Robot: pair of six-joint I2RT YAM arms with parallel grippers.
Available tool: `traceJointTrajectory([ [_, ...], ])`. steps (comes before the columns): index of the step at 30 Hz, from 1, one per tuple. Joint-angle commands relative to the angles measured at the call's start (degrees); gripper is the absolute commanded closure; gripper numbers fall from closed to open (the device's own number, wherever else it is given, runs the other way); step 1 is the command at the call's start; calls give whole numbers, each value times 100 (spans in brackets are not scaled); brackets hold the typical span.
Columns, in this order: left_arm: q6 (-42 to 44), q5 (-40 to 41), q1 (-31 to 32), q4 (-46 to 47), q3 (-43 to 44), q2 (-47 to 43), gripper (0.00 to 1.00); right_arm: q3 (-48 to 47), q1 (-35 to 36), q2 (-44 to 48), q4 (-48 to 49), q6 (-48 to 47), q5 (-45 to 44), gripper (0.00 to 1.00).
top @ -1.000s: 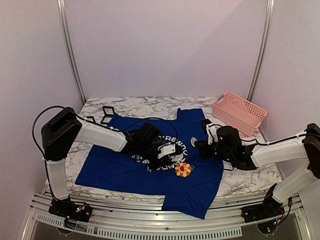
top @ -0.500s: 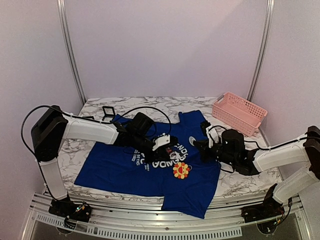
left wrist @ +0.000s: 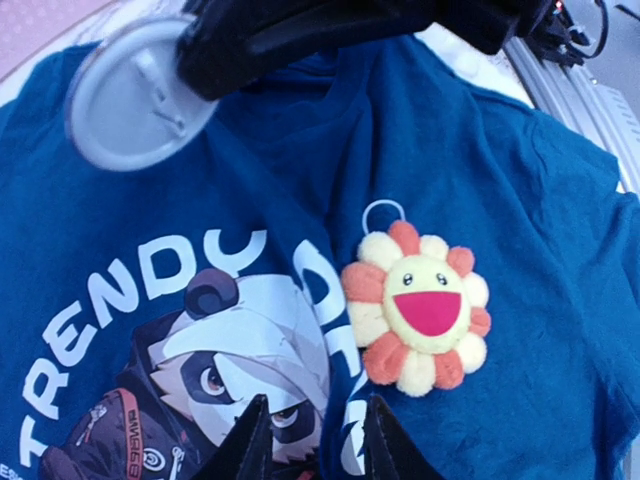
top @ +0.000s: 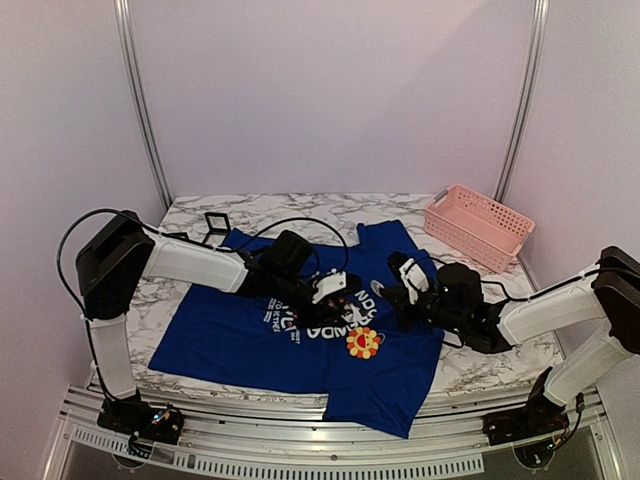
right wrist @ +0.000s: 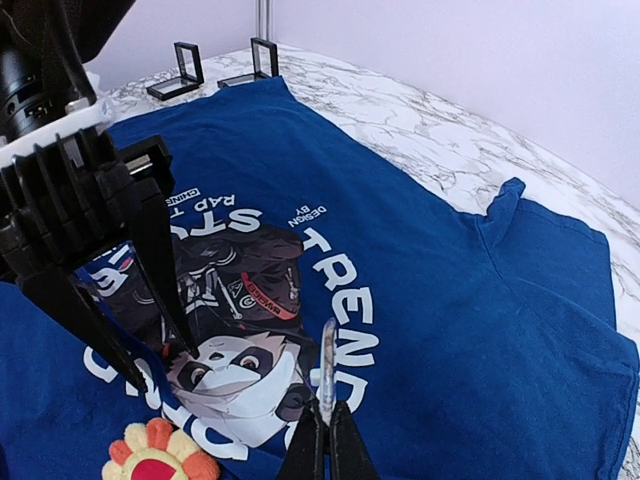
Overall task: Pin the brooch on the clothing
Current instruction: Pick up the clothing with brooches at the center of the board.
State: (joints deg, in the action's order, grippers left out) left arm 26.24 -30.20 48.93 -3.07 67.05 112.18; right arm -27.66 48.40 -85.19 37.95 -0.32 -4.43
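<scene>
The clothing (top: pixel 250 340), a royal blue T-shirt with a panda print (left wrist: pixel 240 360), lies spread on the table. A plush flower with a smiling face (left wrist: pixel 420 310) rests on the shirt just beside the print; nothing holds it. My left gripper (left wrist: pixel 318 440) hovers low over the panda, its jaws apart with a raised fold of blue cloth between them. My right gripper (right wrist: pixel 327 425) is shut on the brooch, a thin round silver disc (right wrist: pixel 325 375), seen edge-on. In the left wrist view that disc (left wrist: pixel 130 95) shows flat, above the lettering.
A pink slatted basket (top: pixel 478 227) stands at the back right. Small black square frames (right wrist: pixel 265 55) sit on the marble table (top: pixel 300 208) beyond the shirt's far corner. The two arms face each other closely over the print.
My left gripper's jaws have parted from shut, and its wrist has shifted slightly over the print. The right gripper has edged left toward it with the disc. The plush flower has stayed put.
</scene>
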Motion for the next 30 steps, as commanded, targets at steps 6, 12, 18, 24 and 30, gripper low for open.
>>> traceJointTrajectory([
  [6,-533,-129,257,-18,390,229,60,761,134,-3,1100,-356,-106,100],
  [12,-482,230,285,150,398,389,66,741,134,-215,1234,-651,14,100],
  [18,-592,267,284,205,400,460,91,731,170,-329,1236,-886,-97,100],
  [24,-737,-195,224,-93,596,370,100,730,442,-510,1561,-1317,-532,100],
  [30,-952,-802,150,-252,689,312,100,672,564,-998,1955,-1608,-832,100],
])
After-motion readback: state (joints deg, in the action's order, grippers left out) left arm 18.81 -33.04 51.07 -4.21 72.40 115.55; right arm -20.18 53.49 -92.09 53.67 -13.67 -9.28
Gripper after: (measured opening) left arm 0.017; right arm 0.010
